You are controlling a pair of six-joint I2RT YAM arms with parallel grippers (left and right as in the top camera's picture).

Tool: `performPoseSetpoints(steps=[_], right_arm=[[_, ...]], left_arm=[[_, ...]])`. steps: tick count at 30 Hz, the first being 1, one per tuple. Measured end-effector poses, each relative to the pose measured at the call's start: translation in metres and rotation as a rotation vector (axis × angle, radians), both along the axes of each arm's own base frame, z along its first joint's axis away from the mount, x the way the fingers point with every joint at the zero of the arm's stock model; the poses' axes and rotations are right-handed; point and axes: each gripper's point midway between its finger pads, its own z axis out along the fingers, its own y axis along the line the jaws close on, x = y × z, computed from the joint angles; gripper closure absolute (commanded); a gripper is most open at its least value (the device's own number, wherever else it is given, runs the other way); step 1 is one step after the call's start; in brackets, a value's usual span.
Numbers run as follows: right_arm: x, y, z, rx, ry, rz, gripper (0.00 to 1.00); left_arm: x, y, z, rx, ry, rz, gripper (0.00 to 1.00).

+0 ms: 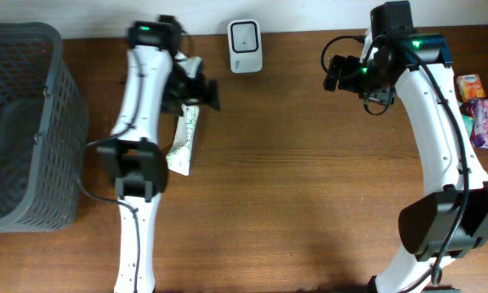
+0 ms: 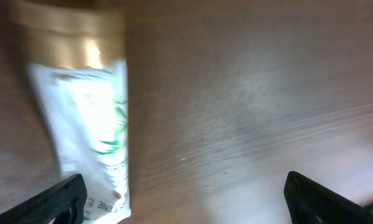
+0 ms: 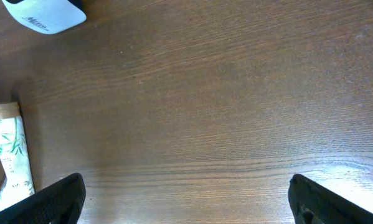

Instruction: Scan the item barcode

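Left gripper (image 2: 186, 202) spread, empty; tube (image 2: 89, 124) lies at my ten o'clock (ungrasped), so pickup and scan remain.

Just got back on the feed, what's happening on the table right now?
Nothing is held yet. The left claw is open and hovers over the white tube with the gold cap, which lies flat on the table. The right claw is open too, above bare wood. The scanner stands at the back edge between the two arms, and the tube has not been brought to it.
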Motion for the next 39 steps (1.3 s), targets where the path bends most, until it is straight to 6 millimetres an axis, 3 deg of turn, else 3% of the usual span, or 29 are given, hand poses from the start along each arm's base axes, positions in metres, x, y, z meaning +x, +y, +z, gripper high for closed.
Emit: performPoseSetpoints(steps=[3,6,8,10,12,13,15,16,19,21,22,25,29,32,36,37,39], right_arm=[[0.000,0.000,0.000,0.000,0.000,0.001,0.01],[0.000,0.000,0.000,0.000,-0.001,0.000,0.01],[0.000,0.000,0.000,0.000,0.000,0.000,0.01],[0.000,0.000,0.000,0.000,0.002,0.000,0.02],[0.000,0.000,0.000,0.000,0.002,0.000,0.02],[0.000,0.000,0.000,0.000,0.002,0.000,0.01],[0.000,0.000,0.000,0.000,0.002,0.000,0.01],[-0.001,0.000,0.000,0.000,0.003,0.000,0.02],[-0.001,0.000,0.000,0.000,0.002,0.000,0.01],[-0.001,0.000,0.000,0.000,0.003,0.000,0.01],[-0.001,0.000,0.000,0.000,0.003,0.000,0.01],[-0.001,0.000,0.000,0.000,0.003,0.000,0.02],[-0.001,0.000,0.000,0.000,0.003,0.000,0.02],[0.000,0.000,0.000,0.000,0.003,0.000,0.02],[-0.001,0.000,0.000,0.000,0.003,0.000,0.02],[-0.001,0.000,0.000,0.000,0.003,0.000,0.01],[0.000,0.000,0.000,0.000,0.002,0.000,0.01]], left_arm=[[-0.018,-0.017,-0.018,0.147,0.041,-0.034,0.01],[-0.023,-0.008,-0.021,0.228,0.056,0.002,0.01],[-0.030,0.008,0.003,0.288,0.025,0.041,0.01],[-0.041,0.018,0.049,0.300,-0.054,0.069,0.01],[-0.067,0.029,0.103,0.309,-0.145,0.095,0.04],[-0.078,0.033,0.111,0.322,-0.157,0.105,0.05],[-0.076,0.033,0.079,0.345,-0.133,0.106,0.01],[-0.068,0.031,0.045,0.355,-0.122,0.108,0.01],[-0.052,0.034,-0.031,0.396,-0.126,0.097,0.01],[-0.041,0.034,-0.032,0.398,-0.173,0.094,0.01],[-0.025,0.034,-0.030,0.386,-0.234,0.105,0.01],[-0.009,0.048,-0.030,0.371,-0.276,0.142,0.01],[-0.013,0.075,-0.044,0.366,-0.238,0.190,0.01],[-0.012,0.064,-0.051,0.255,-0.234,0.158,0.01],[-0.025,0.047,-0.073,0.153,-0.194,0.101,0.02],[-0.026,0.046,-0.074,0.142,-0.188,0.094,0.16],[-0.028,0.042,-0.083,0.126,-0.169,0.073,0.27]])
